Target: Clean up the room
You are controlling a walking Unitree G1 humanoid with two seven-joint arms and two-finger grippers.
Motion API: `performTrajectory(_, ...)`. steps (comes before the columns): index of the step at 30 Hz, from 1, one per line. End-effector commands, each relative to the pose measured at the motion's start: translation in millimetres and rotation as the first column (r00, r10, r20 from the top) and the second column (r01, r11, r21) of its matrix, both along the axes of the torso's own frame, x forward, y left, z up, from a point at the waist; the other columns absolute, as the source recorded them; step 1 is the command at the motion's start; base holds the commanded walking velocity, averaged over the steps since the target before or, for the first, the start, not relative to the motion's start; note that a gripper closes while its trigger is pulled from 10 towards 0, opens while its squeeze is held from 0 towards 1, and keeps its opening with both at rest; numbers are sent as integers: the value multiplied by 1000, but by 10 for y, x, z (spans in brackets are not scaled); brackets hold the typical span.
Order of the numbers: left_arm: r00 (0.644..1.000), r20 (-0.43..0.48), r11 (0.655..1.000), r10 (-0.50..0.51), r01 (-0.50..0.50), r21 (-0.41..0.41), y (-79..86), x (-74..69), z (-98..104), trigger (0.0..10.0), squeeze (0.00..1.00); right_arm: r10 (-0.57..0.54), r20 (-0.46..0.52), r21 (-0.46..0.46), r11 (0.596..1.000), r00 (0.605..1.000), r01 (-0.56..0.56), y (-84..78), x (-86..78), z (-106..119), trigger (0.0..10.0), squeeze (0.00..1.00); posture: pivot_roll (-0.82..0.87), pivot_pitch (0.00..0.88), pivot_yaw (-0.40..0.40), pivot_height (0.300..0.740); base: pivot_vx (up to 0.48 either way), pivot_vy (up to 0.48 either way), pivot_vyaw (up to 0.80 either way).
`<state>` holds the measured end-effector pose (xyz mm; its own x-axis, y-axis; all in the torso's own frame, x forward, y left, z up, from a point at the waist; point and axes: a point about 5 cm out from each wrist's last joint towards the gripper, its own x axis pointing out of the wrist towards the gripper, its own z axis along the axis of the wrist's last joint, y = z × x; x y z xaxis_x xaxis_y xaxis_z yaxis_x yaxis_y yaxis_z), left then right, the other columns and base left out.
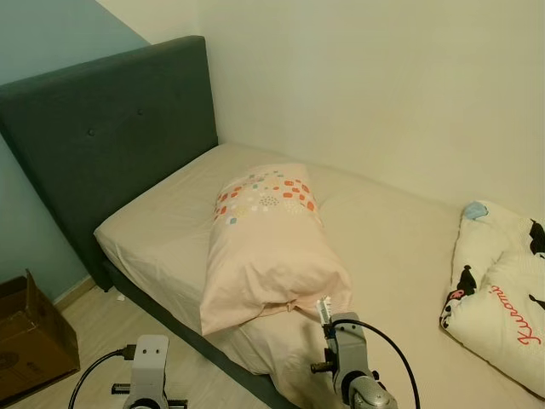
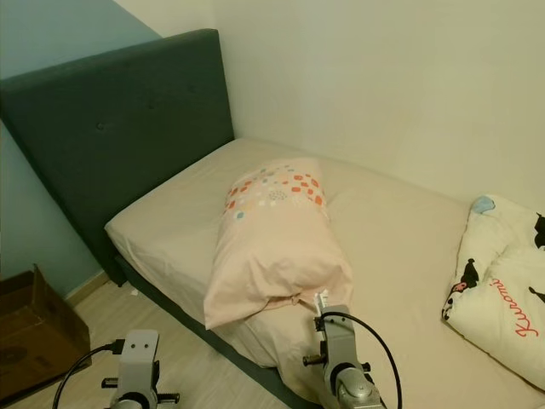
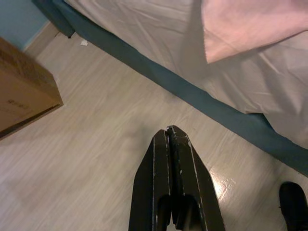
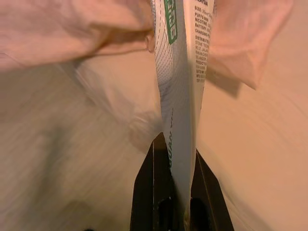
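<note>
Jaws of the right gripper point(image 4: 175, 159) pinch a flat white packet with green print point(image 4: 180, 72), low centre frame beside the pale pink pillow point(image 1: 268, 247) on the bed point(image 1: 400, 247); left gripper point(image 3: 171, 139) hangs closed above wooden floor point(image 3: 86, 144).

Thin white packet point(image 4: 182, 86) (green print), upright between black fingers point(image 4: 144, 192), beside pink pillow point(image 1: 271, 247).

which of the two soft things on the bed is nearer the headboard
The pink pillow with coloured dots lies nearer the headboard; the white cartoon-print blanket is bunched farther away.
</note>
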<state>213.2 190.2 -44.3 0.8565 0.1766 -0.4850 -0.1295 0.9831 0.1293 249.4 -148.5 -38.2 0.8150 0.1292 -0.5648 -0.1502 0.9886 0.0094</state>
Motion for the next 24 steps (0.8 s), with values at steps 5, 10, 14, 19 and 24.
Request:
performTrajectory(5,1000,20,1000,-10,10,-1,-30,26,17,10000,0,27,17,9,1000,999,-27,57,14,12,10000,0,-24,55,-19,740,0,0,800)
performTrajectory(10,998,47,1000,-30,30,7,-43,53,48,10000,0,52,17,7,999,998,-53,82,12,9,10000,0,-23,55,-20,740,0,0,800)
performTrajectory(14,998,49,999,-32,32,7,-41,42,46,10000,0,62,21,11,998,998,-62,94,0,4,10000,0,-22,57,-19,740,0,0,800)
performTrajectory(19,998,53,999,-47,46,24,-46,47,54,10000,0,66,24,13,998,998,-66,92,2,7,10000,0,-22,57,-19,740,0,0,800)
performTrajectory(24,996,69,998,-57,56,25,-59,66,76,10000,0,66,27,13,998,997,-66,85,10,12,10000,0,-22,57,-19,740,0,0,800)
